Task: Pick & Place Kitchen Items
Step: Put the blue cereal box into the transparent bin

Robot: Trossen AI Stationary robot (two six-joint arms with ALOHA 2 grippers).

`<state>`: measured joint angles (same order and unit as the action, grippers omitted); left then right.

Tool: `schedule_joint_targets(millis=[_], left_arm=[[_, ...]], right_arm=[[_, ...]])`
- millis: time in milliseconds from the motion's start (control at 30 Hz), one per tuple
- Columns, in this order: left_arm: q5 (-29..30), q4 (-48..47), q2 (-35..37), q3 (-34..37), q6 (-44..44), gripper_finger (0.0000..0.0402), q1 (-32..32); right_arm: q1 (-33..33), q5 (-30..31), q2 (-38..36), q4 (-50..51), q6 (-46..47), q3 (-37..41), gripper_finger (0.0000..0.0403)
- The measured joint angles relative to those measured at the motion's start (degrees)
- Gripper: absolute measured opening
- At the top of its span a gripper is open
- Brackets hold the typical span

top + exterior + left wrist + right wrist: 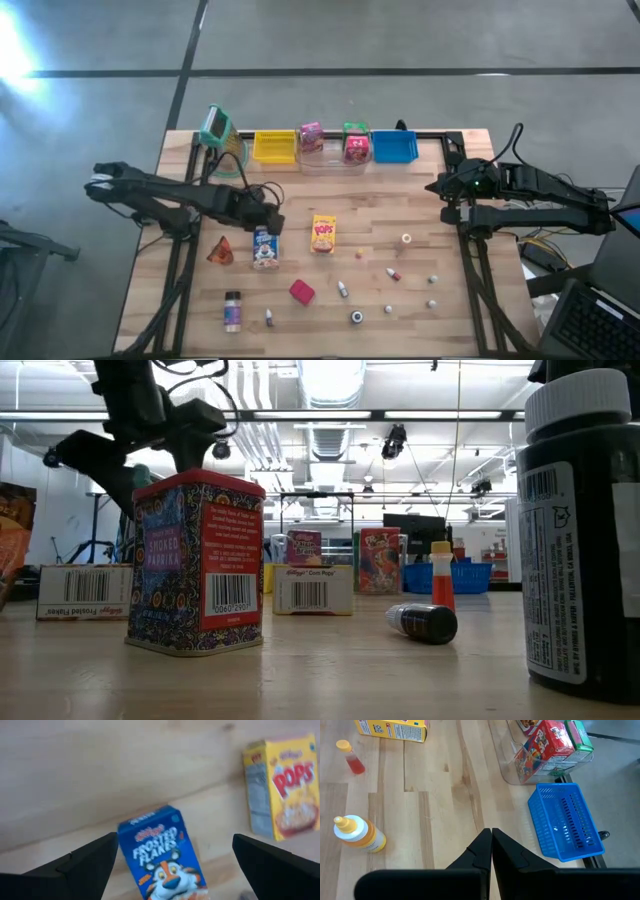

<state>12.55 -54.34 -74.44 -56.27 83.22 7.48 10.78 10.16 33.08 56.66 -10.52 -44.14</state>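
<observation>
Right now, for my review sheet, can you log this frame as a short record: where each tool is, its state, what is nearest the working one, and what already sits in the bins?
left tool: open, hovering over the blue cereal box, one finger on each side, not gripping it
right tool: shut, empty, waiting at the right edge near the blue bin
beside target: yellow cereal box lying flat on the table
clear bin: holds three small boxes
yellow bin: nothing visible inside
</observation>
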Motion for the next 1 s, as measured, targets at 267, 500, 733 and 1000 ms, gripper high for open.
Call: schedule_joint_targets(millis=[267,500,733,1000], left_arm=[[-0.02,-1.24,-4.79,0.00,8.14,0.0399,1.58],[-1.89,-2.71,-8.72,-2.19,10.07,0.0399,1.54],[-4.15,-3.18,-12.69,-2.99,11.41,0.0399,1.54],[-3.93,0.10,-13.57,-3.08,9.80,0.0399,1.54]], right_arm=[[0.01,-0.01,0.01,0.02,0.00,0.00,0.0008],[0.00,-0.01,0.02,0.02,0.00,0.00,0.0008],[0.00,0.00,0.01,0.02,0.00,0.00,0.0008],[-0.01,0.01,0.00,0.02,0.00,0.00,0.0008]])
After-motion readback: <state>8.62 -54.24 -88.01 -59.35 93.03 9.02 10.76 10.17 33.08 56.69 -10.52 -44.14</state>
